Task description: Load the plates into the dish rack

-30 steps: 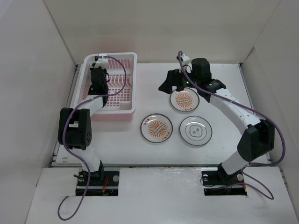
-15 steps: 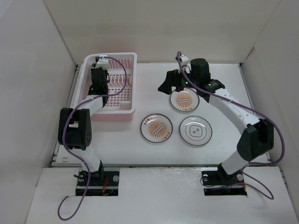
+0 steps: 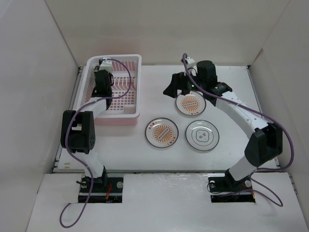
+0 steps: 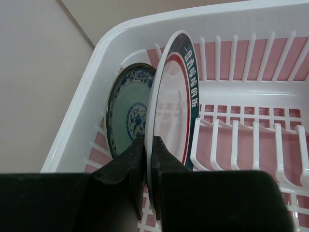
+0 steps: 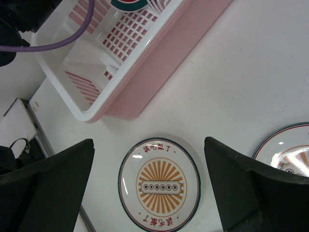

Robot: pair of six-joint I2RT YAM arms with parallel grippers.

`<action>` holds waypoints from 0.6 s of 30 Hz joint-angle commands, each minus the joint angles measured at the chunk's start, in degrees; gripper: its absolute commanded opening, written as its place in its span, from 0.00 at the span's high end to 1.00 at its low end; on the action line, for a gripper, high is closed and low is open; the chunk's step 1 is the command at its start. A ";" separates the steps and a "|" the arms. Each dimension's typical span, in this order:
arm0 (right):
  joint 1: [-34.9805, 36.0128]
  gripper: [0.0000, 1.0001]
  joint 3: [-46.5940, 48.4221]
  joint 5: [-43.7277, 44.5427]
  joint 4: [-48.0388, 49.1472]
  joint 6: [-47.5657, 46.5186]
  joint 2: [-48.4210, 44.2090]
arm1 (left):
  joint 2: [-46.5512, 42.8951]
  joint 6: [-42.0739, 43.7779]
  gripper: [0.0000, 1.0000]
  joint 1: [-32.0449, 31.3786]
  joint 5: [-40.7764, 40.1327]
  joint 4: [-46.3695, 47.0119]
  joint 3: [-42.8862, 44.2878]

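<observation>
The pale pink dish rack (image 3: 126, 112) stands at the back left. Inside it my left gripper (image 4: 148, 145) is shut on the lower rim of the white plate with a teal rim (image 4: 176, 96). That plate stands upright among the white tines. A blue-patterned, pale green plate (image 4: 126, 113) stands on edge right behind it. From above, the left gripper (image 3: 102, 78) is over the rack's left part. My right gripper (image 3: 173, 90) hangs open above the table, at the back-left of one sunburst plate (image 3: 191, 104). The other sunburst plate (image 5: 159, 186) lies flat below its spread fingers. The white, grey-patterned plate (image 3: 202, 135) lies at the front right.
White walls close in the table on the left, back and right. The rack's right-hand tines (image 4: 256, 145) hold nothing. A purple cable (image 5: 43, 43) loops over the rack's back and middle. The second sunburst plate's edge (image 5: 287, 150) shows at the right of the right wrist view.
</observation>
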 commanded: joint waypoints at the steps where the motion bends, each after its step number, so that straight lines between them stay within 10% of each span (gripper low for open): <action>1: 0.56 0.00 0.24 -0.37 3.06 -0.95 -0.08 | 0.19 -1.03 1.00 0.07 0.80 0.68 2.67; 18: 0.56 0.00 0.24 -0.37 2.53 -1.48 -0.08 | 0.81 -2.09 0.69 0.07 2.82 -3.71 4.43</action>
